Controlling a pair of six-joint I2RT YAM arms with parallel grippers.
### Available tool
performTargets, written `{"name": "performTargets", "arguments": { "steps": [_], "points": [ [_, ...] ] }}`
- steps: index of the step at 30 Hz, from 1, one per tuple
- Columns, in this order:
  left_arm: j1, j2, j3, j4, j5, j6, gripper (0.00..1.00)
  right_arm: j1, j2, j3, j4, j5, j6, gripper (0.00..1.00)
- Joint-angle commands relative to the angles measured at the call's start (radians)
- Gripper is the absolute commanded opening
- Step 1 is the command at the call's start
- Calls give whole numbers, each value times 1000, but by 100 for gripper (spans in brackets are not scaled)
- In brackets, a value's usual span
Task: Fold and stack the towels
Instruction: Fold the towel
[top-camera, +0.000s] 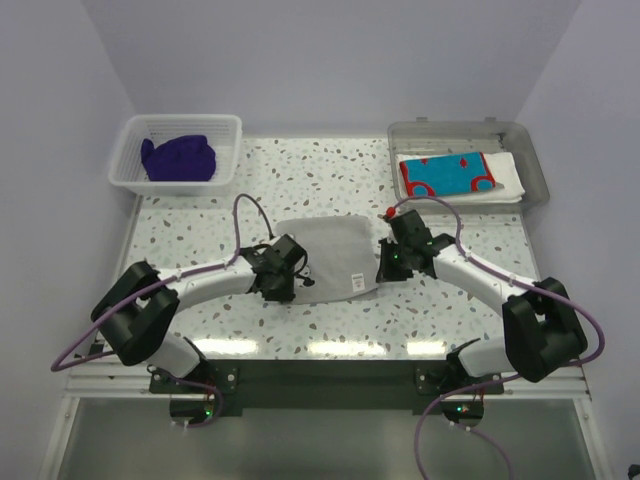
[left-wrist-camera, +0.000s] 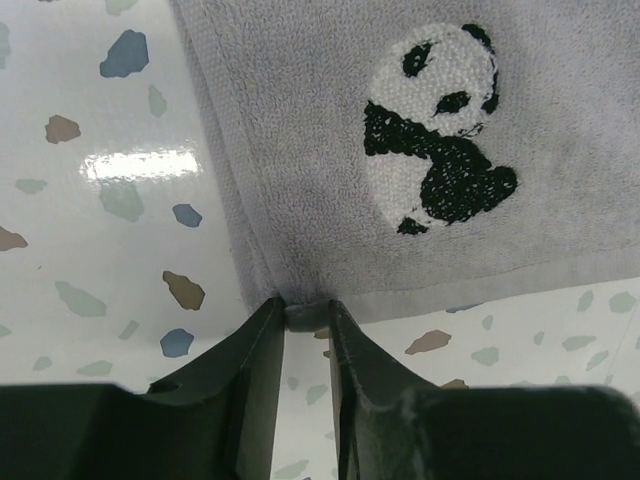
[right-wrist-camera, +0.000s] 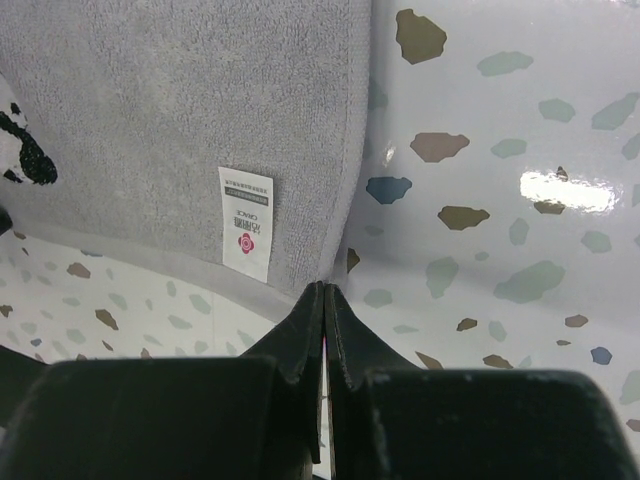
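Grey towel (top-camera: 335, 255) lies flat mid-counter (top-camera: 200, 230), roughly square, looped terry with a smoother woven band along the hem. The counter is glossy white terrazzo with blue, brown and green chips. There's a fuzzy black-and-white panda (left-wrist-camera: 435, 130) stitched near the towel's near-left corner, and a small white printed label (right-wrist-camera: 245, 222) by the near-right one.

Left end effector (left-wrist-camera: 306, 318): the black wedge-shaped fingers sit a sliver apart, nipped on the towel's corner, and the little grey nub fills the gap between the tips. Right end effector (right-wrist-camera: 323, 295): the fingers are pressed flat together, tips right at the other near corner. I can't tell if any cloth is caught in there.

At the back left, a purple towel (top-camera: 178, 158) is crumpled in the white slatted basket (top-camera: 130, 135). At the back right, the clear tray (top-camera: 530, 140) holds a folded patterned towel (top-camera: 447, 174), turquoise with red shapes, on top of a folded white towel (top-camera: 508, 182).
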Motion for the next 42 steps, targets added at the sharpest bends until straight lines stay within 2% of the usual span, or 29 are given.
{"name": "performTargets", "arguments": {
  "steps": [1,6,10,21,26,30,37,42],
  "points": [
    [-7,12,19,-35,-37,-20,28,-1,-2,-8,27,-17,-5,0],
    [-14,26,33,-45,-40,-20,17,-1,-3,-8,28,-15,-9,0],
    [-16,20,57,-58,-46,-24,0,-1,-5,-4,22,-14,-14,0],
    [-17,-12,211,-168,-126,15,0,2,-28,70,-50,-15,-40,0],
    [-16,-17,217,-184,-126,24,0,2,-32,85,-69,-25,-44,0],
    [-16,-11,174,-151,-91,27,0,6,-25,84,-66,-26,-43,0],
    [-17,23,73,23,-2,9,1,26,9,64,-35,-40,-38,0],
    [-16,54,88,45,-9,7,11,34,21,55,-24,-35,-37,0]
  ]
}}
